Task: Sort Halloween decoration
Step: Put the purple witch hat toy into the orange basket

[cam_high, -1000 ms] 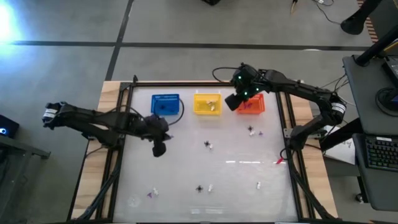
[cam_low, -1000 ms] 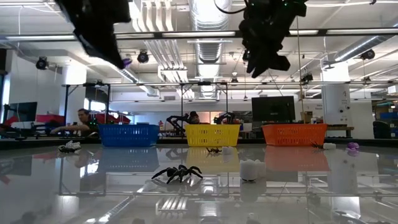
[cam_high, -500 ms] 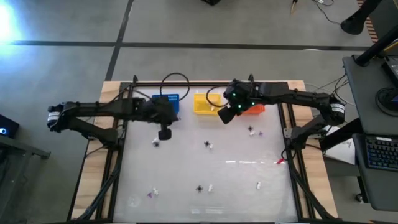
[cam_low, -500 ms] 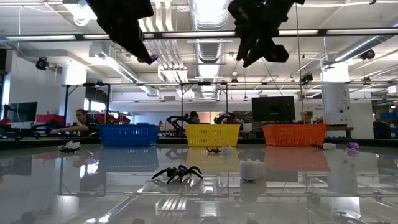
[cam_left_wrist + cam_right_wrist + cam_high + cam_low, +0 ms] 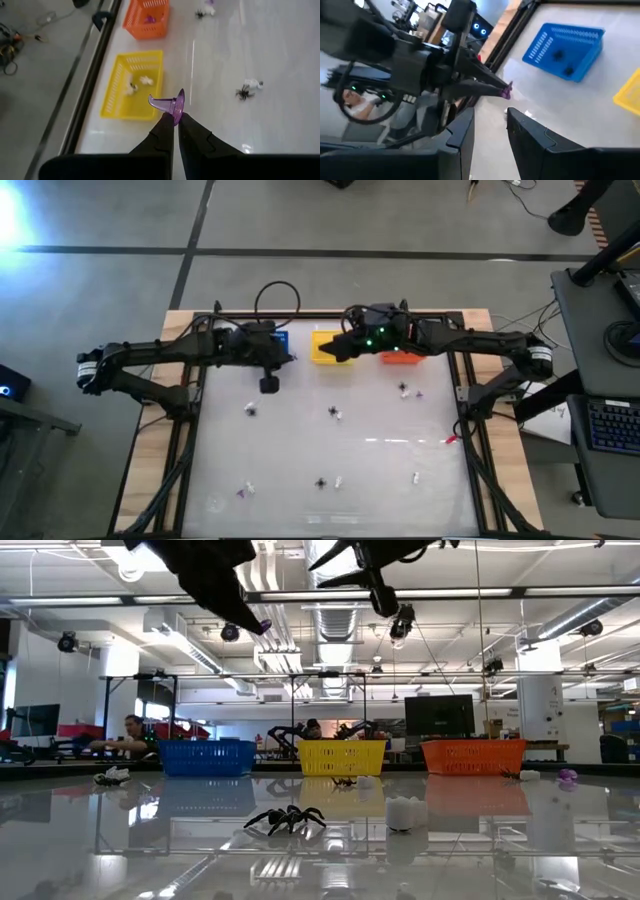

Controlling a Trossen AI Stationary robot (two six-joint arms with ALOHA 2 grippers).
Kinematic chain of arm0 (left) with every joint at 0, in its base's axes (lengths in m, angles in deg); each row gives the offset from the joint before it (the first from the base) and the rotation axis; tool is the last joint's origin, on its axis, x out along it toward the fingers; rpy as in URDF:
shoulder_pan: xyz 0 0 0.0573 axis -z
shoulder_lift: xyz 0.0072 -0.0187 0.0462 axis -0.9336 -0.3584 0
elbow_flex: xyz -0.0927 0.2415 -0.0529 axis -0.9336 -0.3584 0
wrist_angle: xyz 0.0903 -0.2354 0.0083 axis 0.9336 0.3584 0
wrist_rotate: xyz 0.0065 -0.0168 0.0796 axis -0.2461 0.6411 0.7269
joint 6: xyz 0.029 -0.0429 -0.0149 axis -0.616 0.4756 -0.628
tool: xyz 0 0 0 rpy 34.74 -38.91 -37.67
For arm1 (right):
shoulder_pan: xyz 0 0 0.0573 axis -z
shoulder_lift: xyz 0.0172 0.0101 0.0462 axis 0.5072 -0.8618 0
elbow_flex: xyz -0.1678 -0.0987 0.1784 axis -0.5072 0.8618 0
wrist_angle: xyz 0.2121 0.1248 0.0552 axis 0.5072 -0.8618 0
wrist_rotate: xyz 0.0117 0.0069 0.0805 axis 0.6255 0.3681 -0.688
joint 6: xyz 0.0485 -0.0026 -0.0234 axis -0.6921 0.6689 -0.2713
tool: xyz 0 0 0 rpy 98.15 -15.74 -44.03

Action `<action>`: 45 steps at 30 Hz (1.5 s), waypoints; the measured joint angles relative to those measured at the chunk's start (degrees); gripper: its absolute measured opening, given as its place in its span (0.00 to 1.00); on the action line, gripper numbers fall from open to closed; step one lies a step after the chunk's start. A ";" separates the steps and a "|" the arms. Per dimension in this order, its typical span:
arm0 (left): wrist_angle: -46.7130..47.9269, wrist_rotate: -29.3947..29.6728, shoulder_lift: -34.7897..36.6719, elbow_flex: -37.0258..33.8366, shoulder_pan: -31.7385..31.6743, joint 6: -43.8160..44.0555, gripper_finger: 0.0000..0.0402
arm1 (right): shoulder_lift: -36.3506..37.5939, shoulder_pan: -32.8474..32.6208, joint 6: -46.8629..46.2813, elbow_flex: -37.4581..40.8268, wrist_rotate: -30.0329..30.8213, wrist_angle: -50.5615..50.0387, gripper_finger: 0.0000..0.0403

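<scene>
Two dark arms meet over the far side of the glossy table (image 5: 380, 460). The left gripper (image 5: 175, 118), toward ten o'clock from the table's centre and just in front of the blue basket (image 5: 268, 340), pinches a small translucent purple witch-hat piece (image 5: 170, 104) at its fingertips; the flat brim stands on edge between the pads and the curved cone points sideways, its long axis crossing the fingers. The right gripper (image 5: 490, 127), near twelve o'clock over the yellow mesh basket (image 5: 330, 347), has its jaws parted, holding nothing. Black spiders (image 5: 285, 818) and whitish pieces (image 5: 402, 812) lie scattered on the tabletop.
</scene>
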 joint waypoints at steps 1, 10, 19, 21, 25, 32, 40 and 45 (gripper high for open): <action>-0.63 -0.01 -0.01 0.00 0.00 -0.16 0.00 | -0.67 -0.04 -0.72 0.01 -0.09 0.58 0.27; -3.74 0.00 -0.01 -0.04 0.00 -0.54 0.00 | -6.92 -0.66 -3.55 -0.53 -0.29 7.42 0.27; -6.11 -0.82 -0.09 -0.04 0.02 -0.54 0.00 | -9.68 -0.64 -3.62 -1.42 -0.29 9.32 0.27; -6.25 -0.94 -0.11 -0.04 0.02 -0.54 0.00 | -10.04 -0.64 -3.73 -1.42 -0.25 9.63 0.27; -6.38 -1.00 -0.11 -0.04 0.02 -0.54 0.00 | -11.02 -0.51 -3.78 -1.44 -0.14 11.46 0.27; -6.62 -2.01 -0.11 -0.04 0.02 -0.54 0.00 | -12.14 -0.28 -4.26 -1.44 -0.05 13.45 0.27; -6.60 -1.95 -0.15 -0.07 -0.02 -0.54 0.00 | -12.42 -0.25 -3.28 -1.42 1.24 13.79 0.18; -6.44 -1.82 -0.15 -0.07 -0.02 -0.54 0.00 | -12.44 -0.23 -1.61 -1.42 1.35 13.51 0.05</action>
